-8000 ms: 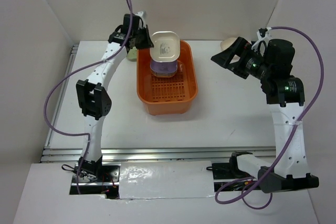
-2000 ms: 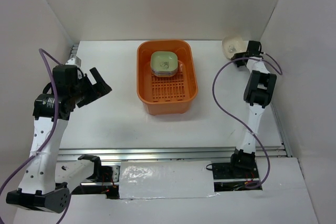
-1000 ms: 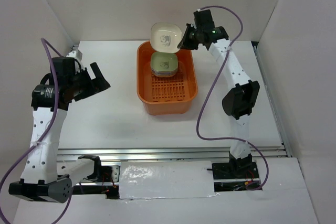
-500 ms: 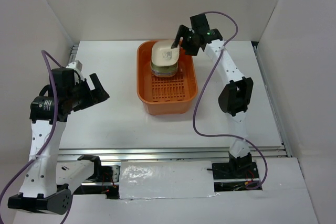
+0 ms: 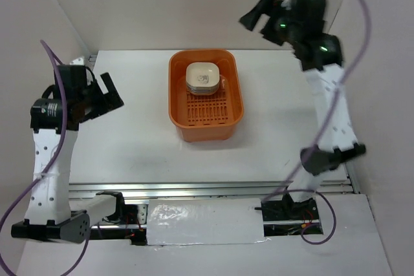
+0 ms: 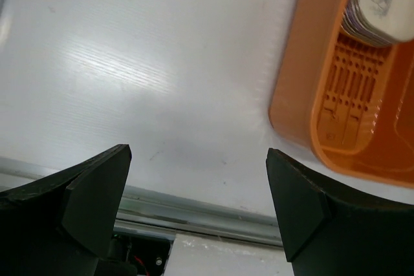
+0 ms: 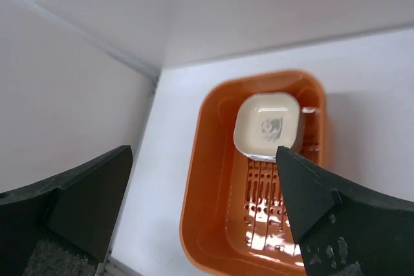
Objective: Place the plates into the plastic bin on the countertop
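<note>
- Top view: an orange plastic bin [image 5: 206, 135] sits on the white countertop [image 5: 142, 140], toward the back and about midway between the two arms. A stack of plates [image 5: 202, 77] lies in the bin's far end, a cream one on top with a small dark print at its centre. The near part of the slotted floor is bare. The left gripper [image 5: 111, 92] hangs over the left side of the countertop, well apart from the bin, jaws spread and holding nothing. The right gripper [image 5: 253, 24] is raised high at the back right, jaws also spread and empty.
- Left wrist view: two dark fingers [image 6: 97, 192] stand wide apart with nothing between them. Below lie bare countertop [image 6: 129, 63] and a metal rail [image 6: 194, 218]. The bin [image 6: 304, 95] is at the right with the plates [image 6: 381, 1] in its upper corner.
- Right wrist view: fingers [image 7: 323, 211] wide apart and empty, looking down from well above on the bin [image 7: 207, 159]. The plates [image 7: 268, 125] rest at its far end, cream plate uppermost.
</note>
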Robot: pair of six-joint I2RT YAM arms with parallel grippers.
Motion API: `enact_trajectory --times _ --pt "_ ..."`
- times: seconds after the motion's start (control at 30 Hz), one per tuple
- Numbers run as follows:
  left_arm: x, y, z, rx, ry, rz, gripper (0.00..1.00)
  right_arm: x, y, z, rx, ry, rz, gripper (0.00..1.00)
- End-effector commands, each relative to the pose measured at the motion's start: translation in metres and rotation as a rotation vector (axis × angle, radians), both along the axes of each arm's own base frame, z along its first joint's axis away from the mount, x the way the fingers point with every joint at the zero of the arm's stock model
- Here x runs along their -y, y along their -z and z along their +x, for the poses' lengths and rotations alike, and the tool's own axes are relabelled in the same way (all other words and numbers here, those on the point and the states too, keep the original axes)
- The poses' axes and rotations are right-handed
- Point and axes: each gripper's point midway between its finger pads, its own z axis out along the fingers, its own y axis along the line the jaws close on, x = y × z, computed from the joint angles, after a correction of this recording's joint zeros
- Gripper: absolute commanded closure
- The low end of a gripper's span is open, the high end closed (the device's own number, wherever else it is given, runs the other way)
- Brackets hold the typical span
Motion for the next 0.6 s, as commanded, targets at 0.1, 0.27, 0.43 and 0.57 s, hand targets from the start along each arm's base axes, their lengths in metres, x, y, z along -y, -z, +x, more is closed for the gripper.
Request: enact_trajectory --times 0.1,0.27,0.43,0.57 --pt "-0.065 -0.077 0.022 0.126 -0.300 0.185 0.01 0.092 -0.048 -0.144 0.124 0.148 -0.191 0.00" --pt "-0.078 -0.081 0.021 0.160 -0.361 0.226 0.01 0.120 -0.005 -0.216 0.090 0.227 -0.248 0.00" --pt "-0.072 -0.060 -0.001 0.188 -0.362 0.238 0.01 0.147 0.036 -0.265 -0.003 0.305 -0.288 0.00" --pt "-0.070 -0.036 -0.026 0.160 -0.374 0.225 0.01 0.163 0.057 -0.293 -0.013 0.348 -0.305 0.00"
